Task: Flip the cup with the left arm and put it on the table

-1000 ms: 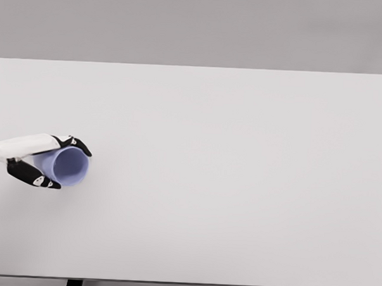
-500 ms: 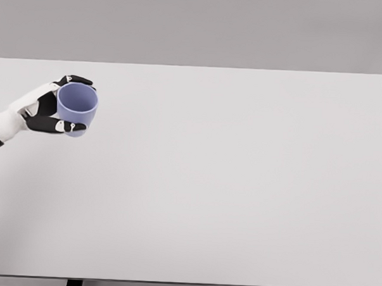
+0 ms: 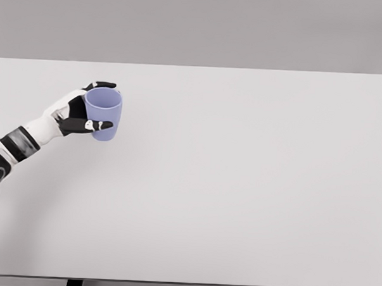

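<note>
Left hand (image 3: 78,116), fingers wrapped around the upright blue cup (image 3: 103,114), apparently just above the white table (image 3: 240,183).

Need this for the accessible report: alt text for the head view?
The left robot hand grips a lilac cup, nearly upright with its opening up, over the left side of a plain white table. No right arm is visible.

No readable text, labels, brands or numbers on anything in view.
</note>
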